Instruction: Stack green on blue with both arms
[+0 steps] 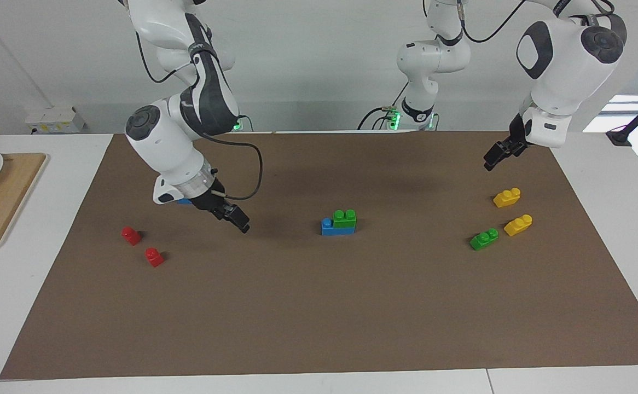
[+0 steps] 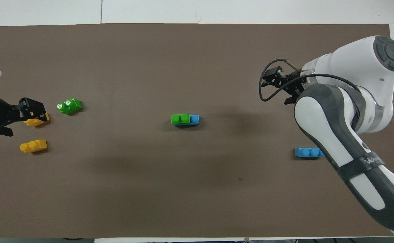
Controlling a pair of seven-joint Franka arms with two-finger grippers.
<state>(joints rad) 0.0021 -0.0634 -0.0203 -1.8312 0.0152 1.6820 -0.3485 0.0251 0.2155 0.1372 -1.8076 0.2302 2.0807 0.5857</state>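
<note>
A green [image 1: 344, 218] two-stud brick sits on a blue [image 1: 330, 228] three-stud brick at the middle of the brown mat, also seen from overhead as green [image 2: 180, 118] on blue [image 2: 194, 119]. One blue stud stays uncovered. My right gripper [image 1: 237, 219] [image 2: 278, 86] hangs open and empty over the mat between that stack and a second blue brick [image 2: 308, 152], which the arm mostly hides in the facing view. My left gripper [image 1: 495, 157] [image 2: 18, 118] is open and empty, raised over the mat by a yellow brick [image 1: 506, 197]. A second green brick [image 1: 483, 239] [image 2: 69, 106] lies loose nearby.
Two yellow bricks [image 2: 33, 146] [image 2: 37, 120] lie toward the left arm's end of the mat. Two red bricks [image 1: 131, 235] [image 1: 154, 256] lie toward the right arm's end. A wooden board [image 1: 1, 197] with a plate sits off the mat.
</note>
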